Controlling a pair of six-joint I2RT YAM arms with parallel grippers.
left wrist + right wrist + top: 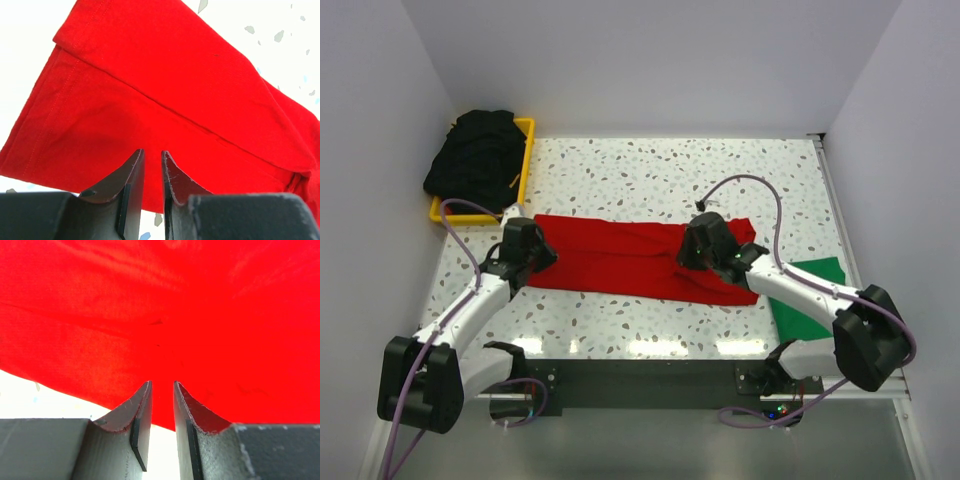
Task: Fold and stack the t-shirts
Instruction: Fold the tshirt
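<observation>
Shirts: one red t-shirt (620, 262) lies across mid-table, beneath left gripper (151, 155) and right gripper (162, 387), one green t-shirt (820, 272) sits at its right, and black t-shirts (475, 160), perhaps several, heap in one yellow tray (528, 150).

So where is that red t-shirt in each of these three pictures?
Top external: the red t-shirt lies stretched across the middle of the table.
Left wrist: it fills most of the frame, from the left edge to the right.
Right wrist: it covers the upper two thirds.
Shared landmark: the white speckled table, top right in the left wrist view, bottom left in the right wrist view.
</observation>
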